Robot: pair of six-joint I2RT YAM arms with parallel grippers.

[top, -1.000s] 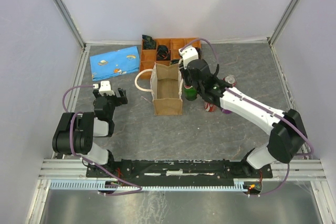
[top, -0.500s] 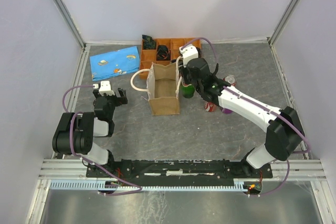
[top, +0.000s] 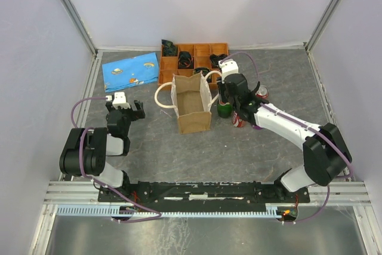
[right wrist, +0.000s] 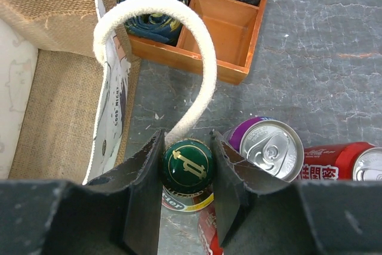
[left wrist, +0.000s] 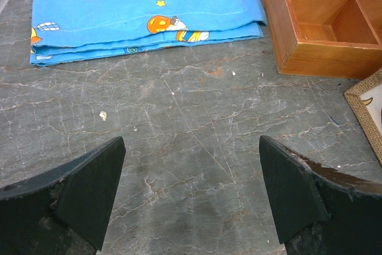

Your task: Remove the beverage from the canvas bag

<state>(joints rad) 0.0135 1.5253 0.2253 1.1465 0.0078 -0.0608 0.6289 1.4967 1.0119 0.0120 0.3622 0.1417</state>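
The canvas bag (top: 192, 104) stands upright and open in the middle of the table, and no beverage shows in the part of its inside that I see. Just right of it, outside the bag, stands a green bottle (top: 224, 110). My right gripper (right wrist: 187, 153) is shut on its green cap (right wrist: 187, 166), one finger on each side. The bag's cream handle (right wrist: 203, 70) arches down right beside the cap. My left gripper (left wrist: 191, 189) hovers open over bare table, left of the bag (left wrist: 367, 108), with nothing between its fingers.
A purple can (right wrist: 271, 147) and a red can (right wrist: 340, 162) lie or stand directly right of the bottle. Behind the bag is the orange-brown compartment tray (top: 212, 49) with dark rolled items. A blue patterned pouch (top: 130, 70) lies at the back left.
My right gripper has carried the green bottle to the right and nearer, away from the bag's right wall. The bag has shifted slightly right. The left arm has not moved.
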